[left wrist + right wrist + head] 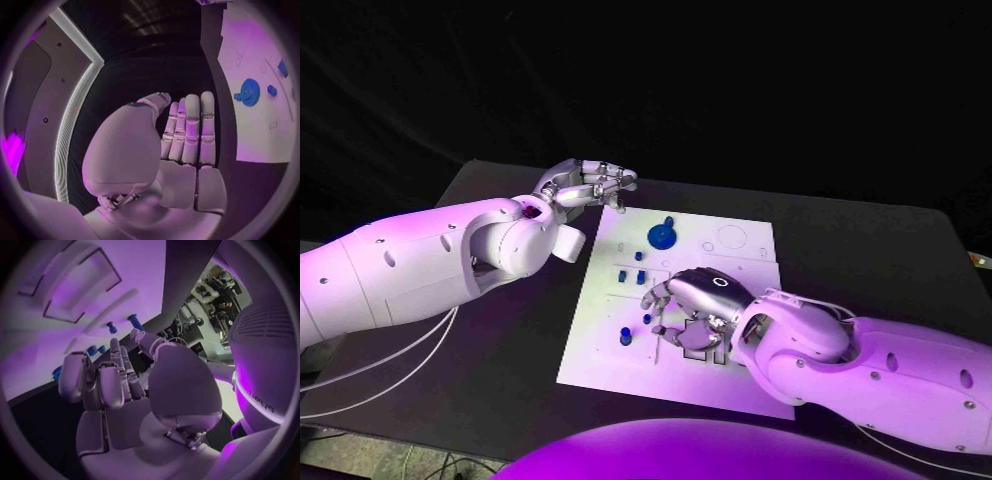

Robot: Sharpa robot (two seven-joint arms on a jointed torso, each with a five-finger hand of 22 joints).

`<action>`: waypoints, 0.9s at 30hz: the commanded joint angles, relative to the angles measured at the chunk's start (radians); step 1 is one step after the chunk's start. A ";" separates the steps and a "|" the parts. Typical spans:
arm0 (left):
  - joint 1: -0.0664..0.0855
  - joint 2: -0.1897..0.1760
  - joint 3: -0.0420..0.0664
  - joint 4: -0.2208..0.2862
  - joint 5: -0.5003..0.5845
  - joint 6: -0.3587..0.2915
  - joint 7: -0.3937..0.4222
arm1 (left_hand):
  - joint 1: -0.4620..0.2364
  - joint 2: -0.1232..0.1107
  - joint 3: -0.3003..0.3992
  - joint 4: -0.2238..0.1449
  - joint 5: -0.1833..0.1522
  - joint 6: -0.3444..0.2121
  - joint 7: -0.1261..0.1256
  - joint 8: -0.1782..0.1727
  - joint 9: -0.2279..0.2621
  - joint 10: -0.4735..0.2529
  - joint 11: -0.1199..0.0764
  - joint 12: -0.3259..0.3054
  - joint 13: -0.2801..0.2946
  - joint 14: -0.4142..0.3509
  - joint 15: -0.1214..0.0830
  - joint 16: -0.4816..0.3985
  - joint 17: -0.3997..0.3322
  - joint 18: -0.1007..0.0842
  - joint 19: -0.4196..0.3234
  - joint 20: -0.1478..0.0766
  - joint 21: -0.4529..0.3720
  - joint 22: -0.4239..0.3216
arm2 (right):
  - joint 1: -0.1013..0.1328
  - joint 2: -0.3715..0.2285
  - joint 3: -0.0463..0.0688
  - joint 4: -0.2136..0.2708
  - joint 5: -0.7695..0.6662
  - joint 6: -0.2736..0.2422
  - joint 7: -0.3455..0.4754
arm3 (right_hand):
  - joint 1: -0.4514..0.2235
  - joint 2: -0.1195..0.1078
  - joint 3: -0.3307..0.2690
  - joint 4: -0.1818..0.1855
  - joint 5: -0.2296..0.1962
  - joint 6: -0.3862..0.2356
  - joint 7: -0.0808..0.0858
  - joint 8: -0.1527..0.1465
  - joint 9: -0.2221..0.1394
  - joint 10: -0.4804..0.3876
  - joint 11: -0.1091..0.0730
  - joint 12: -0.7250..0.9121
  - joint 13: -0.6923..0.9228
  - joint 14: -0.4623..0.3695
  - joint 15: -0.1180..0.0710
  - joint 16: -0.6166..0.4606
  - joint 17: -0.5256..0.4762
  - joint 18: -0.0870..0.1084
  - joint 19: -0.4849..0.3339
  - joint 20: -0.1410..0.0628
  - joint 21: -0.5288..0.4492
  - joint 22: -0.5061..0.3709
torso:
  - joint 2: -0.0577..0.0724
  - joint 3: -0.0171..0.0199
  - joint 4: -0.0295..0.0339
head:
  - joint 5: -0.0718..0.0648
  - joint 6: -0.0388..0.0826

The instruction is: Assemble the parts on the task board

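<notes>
The white task board (733,255) lies in the middle of the black table. A blue gear (662,236) sits near its far edge, seen also as the gear (250,92) in the left wrist view. Small blue parts (640,277) stand in a row below the gear, and another part (626,335) lies near the board's left edge. My left hand (589,183) hovers off the board's far left corner, fingers partly curled, holding nothing. My right hand (692,305) hangs over the board's middle, fingers half curled downward with nothing seen in them. Blue pegs (111,327) stand just beyond its fingertips.
Rectangular recesses (81,285) and round outlines (731,238) mark the board. Black table (877,250) surrounds the board on every side. My left forearm (430,265) lies over the table to the board's left, with cables (387,365) hanging under it.
</notes>
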 commanded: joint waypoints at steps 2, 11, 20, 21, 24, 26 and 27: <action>0.000 -0.003 0.000 0.003 -0.001 0.015 0.004 | -0.003 -0.006 -0.007 0.001 0.001 -0.006 -0.002 -0.003 0.000 -0.006 0.002 0.006 0.001 -0.008 -0.001 -0.005 -0.001 0.013 -0.001 0.003 -0.005 -0.001 | 0.041 -0.078 0.004 0.017 0.298 -0.081 0.064 | -0.016 0.006 -0.015 0.012 0.013 0.027 -0.012 0.018 0.009 0.056 -0.016 0.037 0.015 0.011 -0.008 0.003 0.013 0.012 0.000 -0.006 0.007 0.080 | -0.001 -0.0009 -0.0028 | -0.037 0.006; 0.000 -0.009 -0.001 0.003 -0.001 0.016 0.007 | -0.006 -0.006 -0.009 0.003 0.000 -0.006 -0.004 -0.003 0.000 -0.008 0.002 0.006 0.001 -0.009 0.000 -0.005 -0.001 0.012 -0.001 0.003 -0.006 -0.002 | 0.088 -0.266 0.004 0.045 0.497 0.001 0.004 | -0.029 0.023 -0.141 0.052 0.019 0.052 -0.070 0.104 0.085 0.111 -0.080 0.444 0.360 0.041 -0.064 0.051 0.114 -0.030 0.099 -0.060 0.189 0.181 | -0.008 -0.0020 -0.0107 | -0.078 0.000; 0.000 -0.008 -0.005 0.002 -0.009 0.019 0.007 | -0.027 -0.012 -0.020 0.019 -0.003 -0.011 -0.011 -0.005 0.000 -0.012 -0.001 0.008 0.001 -0.010 -0.001 -0.003 -0.003 0.012 -0.003 0.005 -0.015 -0.007 | 0.067 -0.377 -0.006 0.101 0.453 0.048 -0.138 | -0.051 0.023 -0.219 0.130 0.038 0.001 -0.076 0.187 0.210 0.155 -0.084 0.898 0.901 0.056 -0.066 0.090 0.202 -0.043 0.126 -0.063 0.246 0.216 | -0.011 -0.0040 -0.0128 | -0.129 0.000; -0.001 -0.008 -0.005 0.002 -0.010 0.019 0.007 | -0.028 -0.013 -0.022 0.020 -0.004 -0.012 -0.011 -0.005 0.000 -0.012 -0.001 0.008 0.001 -0.010 -0.001 -0.003 -0.003 0.012 -0.003 0.005 -0.015 -0.007 | 0.062 -0.385 -0.007 0.108 0.441 0.048 -0.157 | -0.054 0.023 -0.227 0.138 0.038 -0.006 -0.076 0.190 0.217 0.155 -0.083 0.905 0.912 0.057 -0.065 0.092 0.205 -0.043 0.126 -0.062 0.247 0.217 | -0.010 -0.0040 -0.0130 | -0.132 0.000; -0.001 -0.007 -0.007 0.003 -0.010 0.019 0.008 | -0.030 -0.013 -0.023 0.021 -0.004 -0.012 -0.011 -0.005 0.000 -0.013 -0.002 0.008 0.001 -0.010 -0.001 -0.003 -0.004 0.012 -0.003 0.005 -0.016 -0.008 | 0.048 -0.397 -0.010 0.124 0.408 0.046 -0.200 | -0.060 0.019 -0.247 0.157 0.049 -0.017 -0.075 0.198 0.233 0.153 -0.082 0.914 0.930 0.057 -0.064 0.094 0.209 -0.044 0.127 -0.061 0.249 0.218 | -0.008 -0.0033 -0.0125 | -0.139 0.003; -0.001 -0.007 -0.008 0.004 -0.011 0.020 0.008 | -0.030 -0.013 -0.023 0.021 -0.004 -0.012 -0.011 -0.005 0.000 -0.013 -0.002 0.008 0.001 -0.010 -0.001 -0.003 -0.004 0.012 -0.003 0.005 -0.016 -0.008 | 0.037 -0.403 -0.011 0.135 0.381 0.044 -0.231 | -0.070 0.014 -0.271 0.182 0.072 -0.025 -0.076 0.206 0.248 0.150 -0.082 0.917 0.941 0.057 -0.064 0.096 0.213 -0.044 0.127 -0.061 0.249 0.219 | -0.008 -0.0034 -0.0124 | -0.140 0.003; -0.001 -0.007 -0.008 0.005 -0.011 0.020 0.008 | -0.030 -0.013 -0.023 0.021 -0.004 -0.012 -0.011 -0.005 0.000 -0.013 -0.002 0.008 0.001 -0.010 -0.001 -0.003 -0.004 0.012 -0.003 0.005 -0.016 -0.008 | 0.033 -0.404 -0.012 0.139 0.372 0.043 -0.242 | -0.074 0.014 -0.279 0.190 0.081 -0.027 -0.076 0.208 0.251 0.151 -0.082 0.919 0.946 0.057 -0.064 0.096 0.213 -0.044 0.128 -0.061 0.250 0.220 | -0.009 -0.0034 -0.0126 | -0.141 0.002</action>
